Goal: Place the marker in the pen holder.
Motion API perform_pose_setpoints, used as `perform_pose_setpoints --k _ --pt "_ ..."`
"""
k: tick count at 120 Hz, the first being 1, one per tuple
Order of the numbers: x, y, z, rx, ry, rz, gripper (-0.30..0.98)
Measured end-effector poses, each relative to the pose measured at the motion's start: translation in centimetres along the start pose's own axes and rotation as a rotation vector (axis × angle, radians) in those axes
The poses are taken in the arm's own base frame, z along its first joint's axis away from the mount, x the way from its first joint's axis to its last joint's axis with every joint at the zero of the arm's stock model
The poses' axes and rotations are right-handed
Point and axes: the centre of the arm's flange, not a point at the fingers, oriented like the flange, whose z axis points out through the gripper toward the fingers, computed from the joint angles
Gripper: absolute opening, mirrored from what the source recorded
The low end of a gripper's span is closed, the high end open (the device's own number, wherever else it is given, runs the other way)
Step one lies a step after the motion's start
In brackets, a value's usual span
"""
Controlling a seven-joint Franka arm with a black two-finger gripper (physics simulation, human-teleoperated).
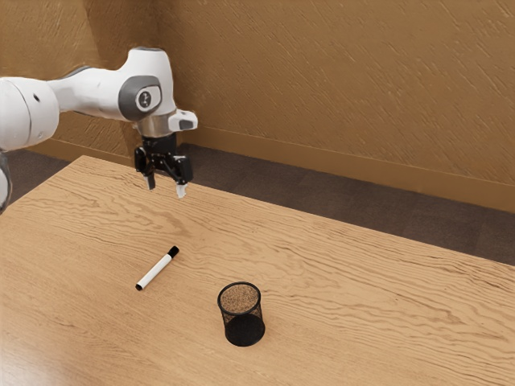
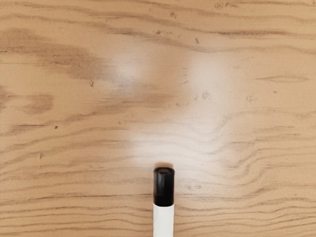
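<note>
On the table (image 1: 362, 281): marker (image 1: 157, 269), flat; holder (image 1: 241, 314), nearer, upright to receive it; my hand (image 1: 166, 186) high, fingers (image 1: 181, 190) apart, presumably ready to grasp.

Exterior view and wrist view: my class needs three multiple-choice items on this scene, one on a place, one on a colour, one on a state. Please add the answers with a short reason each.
1. Where is the marker in relation to the pen holder?
A. Inside it
B. Outside it, lying on the table
C. Upright behind it

2. What colour is the marker's barrel?
A. White
B. Red
C. Green

3. What state is the gripper in?
A. Shut on the marker
B. Shut on the pen holder
C. Open, holding nothing

Answers:
1: B. The exterior view shows the marker flat on the wood, with bare table between it and the pen holder.
2: A. Both views show a white barrel.
3: C. The fingers stand apart in the exterior view, with nothing between them.
</note>
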Motion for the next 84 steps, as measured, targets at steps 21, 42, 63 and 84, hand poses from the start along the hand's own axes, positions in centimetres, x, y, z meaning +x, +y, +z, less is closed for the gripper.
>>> perform_pose_setpoints --k 21,42,63,84 --pt "2.3 -0.2 5.8 0.013 0.005 0.005 0.69" --pt "-1.1 0.8 11.3 0.059 -0.027 -0.008 0.69" --pt "-1.7 1.1 13.3 0.038 0.019 0.006 0.69" --pt "-2.5 1.3 13.8 0.033 0.042 0.026 0.69"
